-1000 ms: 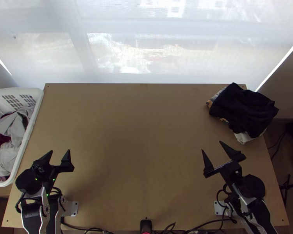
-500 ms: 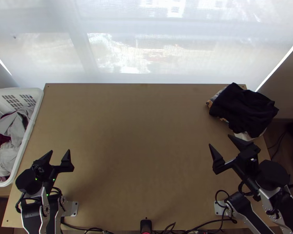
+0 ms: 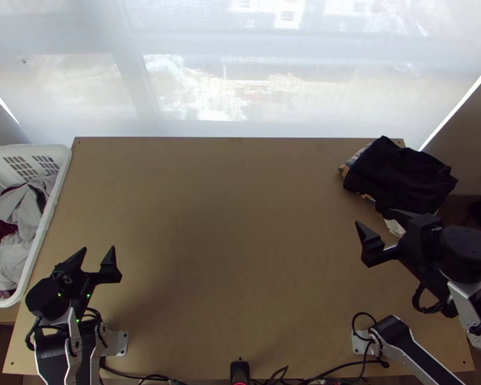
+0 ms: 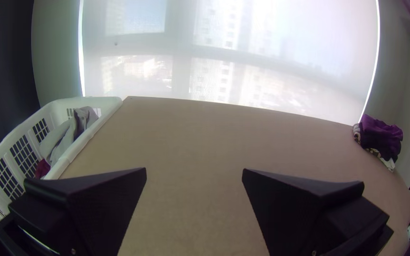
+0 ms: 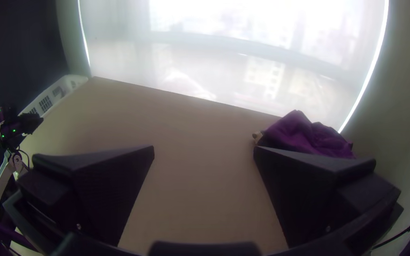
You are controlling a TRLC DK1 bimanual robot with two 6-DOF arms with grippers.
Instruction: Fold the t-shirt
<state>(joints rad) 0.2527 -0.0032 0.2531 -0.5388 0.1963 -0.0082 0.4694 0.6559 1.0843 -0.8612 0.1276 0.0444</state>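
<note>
Compared with the earlier top views, your right gripper (image 3: 367, 214) has moved outward and farther up the table, towards the pile of clothes (image 3: 401, 176); your left gripper (image 3: 99, 248) keeps its place at the near left. Both are released, their fingers spread wide with nothing between them. In the top view, one right finger overlaps the pile's near edge; you cannot tell whether they touch. The pile lies at the far right corner, dark cloth over paler pieces; which garment is the t-shirt, you cannot tell. Surface: a light wooden table (image 3: 227, 256). At its left, a white basket (image 3: 46, 224) holds loosely bunched clothes (image 3: 27, 221). Room: a pale, translucent blind (image 3: 240, 83) glows beyond the far edge, beside a plain wall (image 5: 404, 95).
</note>
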